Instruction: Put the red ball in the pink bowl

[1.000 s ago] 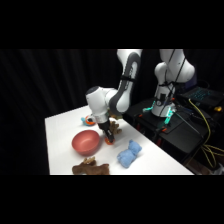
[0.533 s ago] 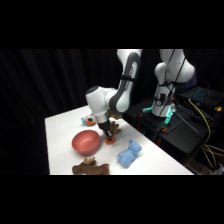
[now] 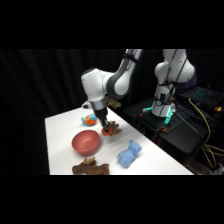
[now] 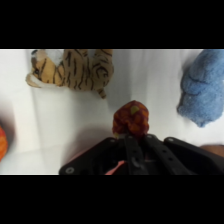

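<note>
- gripper (image 3: 106, 129) low over the table at frame centre in the side view, clamped on a dark red, mottled roundish object (image 4: 131, 119) — not clearly the red ball
- pink bowl (image 3: 86, 142) just lower left of the gripper, on the white table (image 3: 60, 130)
- tiger plush (image 4: 75, 67) upper left in the wrist view
- blue plush (image 3: 129, 153) lower right of the gripper
- blue-and-orange toy (image 3: 89, 119) behind the bowl
- brown plush (image 3: 91, 167) at the front table edge

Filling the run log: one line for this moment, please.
gripper: at red ball, grip unclear | pink bowl: empty, beside gripper | ball not yet in bowl
</note>
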{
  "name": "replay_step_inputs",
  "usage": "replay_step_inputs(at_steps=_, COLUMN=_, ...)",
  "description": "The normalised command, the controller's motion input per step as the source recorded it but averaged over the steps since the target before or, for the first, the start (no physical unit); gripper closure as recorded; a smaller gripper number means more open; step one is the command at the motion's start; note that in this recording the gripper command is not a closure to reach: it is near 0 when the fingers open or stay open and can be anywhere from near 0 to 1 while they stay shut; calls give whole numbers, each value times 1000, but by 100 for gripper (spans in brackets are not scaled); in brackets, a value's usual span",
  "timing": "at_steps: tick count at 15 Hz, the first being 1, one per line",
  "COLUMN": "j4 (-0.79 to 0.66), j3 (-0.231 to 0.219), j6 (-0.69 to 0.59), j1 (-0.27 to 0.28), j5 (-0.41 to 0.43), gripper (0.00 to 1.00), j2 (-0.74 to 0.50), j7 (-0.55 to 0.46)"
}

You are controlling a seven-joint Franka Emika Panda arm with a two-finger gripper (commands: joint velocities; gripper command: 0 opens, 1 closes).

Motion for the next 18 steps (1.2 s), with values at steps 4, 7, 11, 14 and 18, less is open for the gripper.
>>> replay_step_inputs(at_steps=4, j4=350, j3=-104, j6=-445, j1=85, j5=-143, gripper=18, j2=-100, j7=12)
replay_step_inputs(at_steps=7, j4=609, j3=-71, j6=-317, j1=82, j5=-83, gripper=18, j2=379, j7=-64)
replay_step_inputs(at_steps=11, j4=723, j3=-52, j6=-321, j1=55, j5=-41, gripper=18, j2=523, j7=-95)
replay_step_inputs(at_steps=14, j4=683, j3=-34, j6=-361, j1=27, j5=-30, gripper=18, j2=436, j7=-112)
replay_step_inputs(at_steps=18, j4=449, j3=-28, j6=-302, j1=0, j5=-23, gripper=18, j2=221, j7=-126)
